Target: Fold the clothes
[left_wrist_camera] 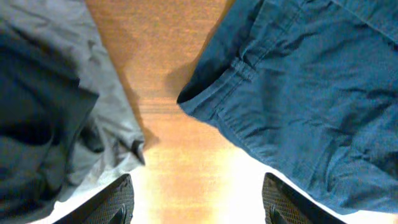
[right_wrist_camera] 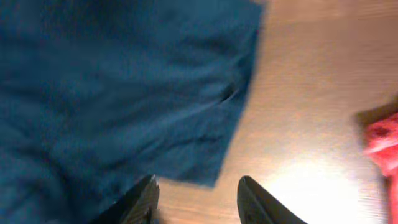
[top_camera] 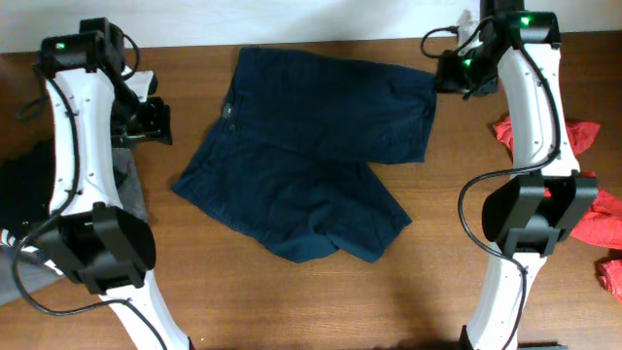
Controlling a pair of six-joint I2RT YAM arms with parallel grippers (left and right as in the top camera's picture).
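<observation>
Shorts (top_camera: pixel 311 156) of creased navy cloth lie spread, wide-legged.

This is looking like a robotics lab: the white left arm (top_camera: pixel 76 146) and right arm (top_camera: pixel 533 107) are trailing black cables and glowing green over a wooden table (top_camera: pixel 292 311), with navy shorts (top_camera: pixel 311 146) and red garments (top_camera: pixel 598 219) lying loose.

White arms (top_camera: pixel 73 126); black joints (top_camera: pixel 102 248), cables (top_camera: pixel 474 209), left hand (left_wrist_camera: pixel 198 199), right hand (right_wrist_camera: pixel 196 199); green lights (top_camera: pixel 60 45).
</observation>
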